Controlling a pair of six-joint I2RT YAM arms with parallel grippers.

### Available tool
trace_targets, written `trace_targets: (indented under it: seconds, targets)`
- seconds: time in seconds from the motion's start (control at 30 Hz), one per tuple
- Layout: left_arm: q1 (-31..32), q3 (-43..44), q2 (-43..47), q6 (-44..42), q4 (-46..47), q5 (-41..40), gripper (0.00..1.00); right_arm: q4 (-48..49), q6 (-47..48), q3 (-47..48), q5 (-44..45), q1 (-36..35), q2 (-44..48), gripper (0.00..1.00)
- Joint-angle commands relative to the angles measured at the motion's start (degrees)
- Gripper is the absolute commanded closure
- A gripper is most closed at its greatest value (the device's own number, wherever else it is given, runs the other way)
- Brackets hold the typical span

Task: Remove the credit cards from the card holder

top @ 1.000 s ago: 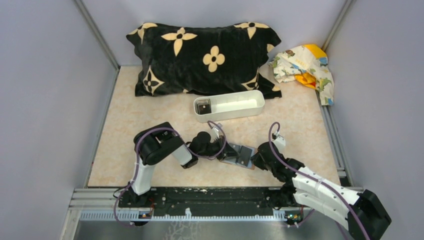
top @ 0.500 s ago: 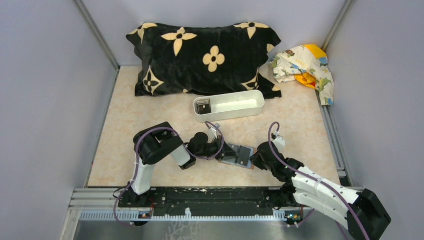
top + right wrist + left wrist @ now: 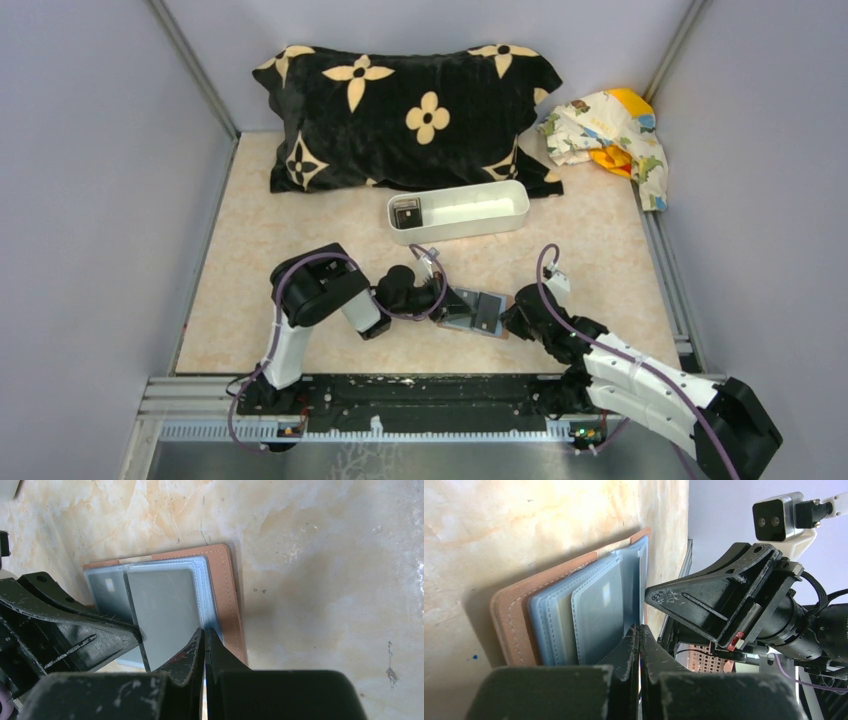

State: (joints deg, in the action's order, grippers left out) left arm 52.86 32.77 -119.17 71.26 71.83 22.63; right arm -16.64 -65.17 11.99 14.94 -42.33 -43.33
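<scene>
Lying open, card holder (image 3: 229, 595) between closed left gripper (image 3: 639, 628) and closed right gripper (image 3: 204, 632), both tips over it.

Left pincer (image 3: 446, 303) and right pincer (image 3: 509, 319) flank the card holder (image 3: 478, 311); white tray (image 3: 462, 229) stands beyond; open passage over left surface (image 3: 245, 265).

Robot test cell, lab type. Grey panels (image 3: 90, 200) are enclosing a marble-print table (image 3: 260, 230); left arm (image 3: 320, 295) and right arm (image 3: 640, 375) are standing bolted to a metal rail (image 3: 420, 390) at its near edge; pillow (image 3: 400, 110), cloth (image 3: 610, 130), tray (image 3: 460, 228) are lying behind.
</scene>
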Motion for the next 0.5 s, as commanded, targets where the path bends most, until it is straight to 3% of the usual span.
trace_targets:
  seconds: [0.0,0.47]
  targets:
    - [-0.12,0.87,-0.27,0.04,3.67,1.65,1.00,-1.48,-0.02,-1.17,-0.40,-0.68,-0.94,1.00]
    - [-2.65,-3.97,3.66,-1.39,3.04,1.81,1.00,-0.23,-0.41,-1.35,-0.45,-0.66,-2.46,1.00]
